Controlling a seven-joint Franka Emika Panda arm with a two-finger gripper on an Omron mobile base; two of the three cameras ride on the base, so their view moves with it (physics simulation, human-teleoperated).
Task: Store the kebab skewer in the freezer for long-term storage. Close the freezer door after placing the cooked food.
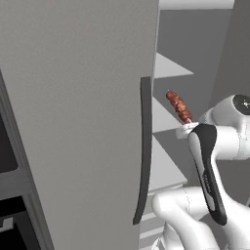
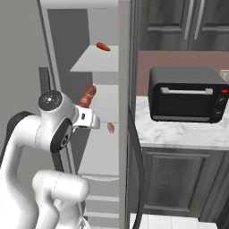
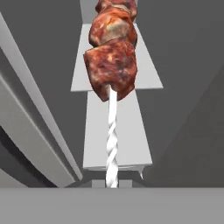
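The kebab skewer (image 1: 178, 106), a row of reddish-brown meat chunks on a pale stick, points up and away from my gripper (image 1: 188, 126), which is shut on the stick's lower end. It hangs in front of the freezer (image 1: 195, 58), level with a middle white shelf (image 1: 163, 119). From the right the kebab skewer (image 2: 88, 95) rises from my gripper (image 2: 87, 112) just outside the open compartment. In the hand view the meat (image 3: 111, 52) and twisted stick (image 3: 111, 140) lie over the shelves (image 3: 131, 131). The freezer door (image 1: 78, 97) stands open at the left, with its dark handle (image 1: 145, 146).
A red item (image 2: 103, 46) lies on an upper freezer shelf and a pinkish one (image 2: 110, 128) sits lower down. The fridge's other door (image 2: 125, 89) stands edge-on to the right. A black toaster oven (image 2: 188, 94) rests on the marble counter (image 2: 179, 132).
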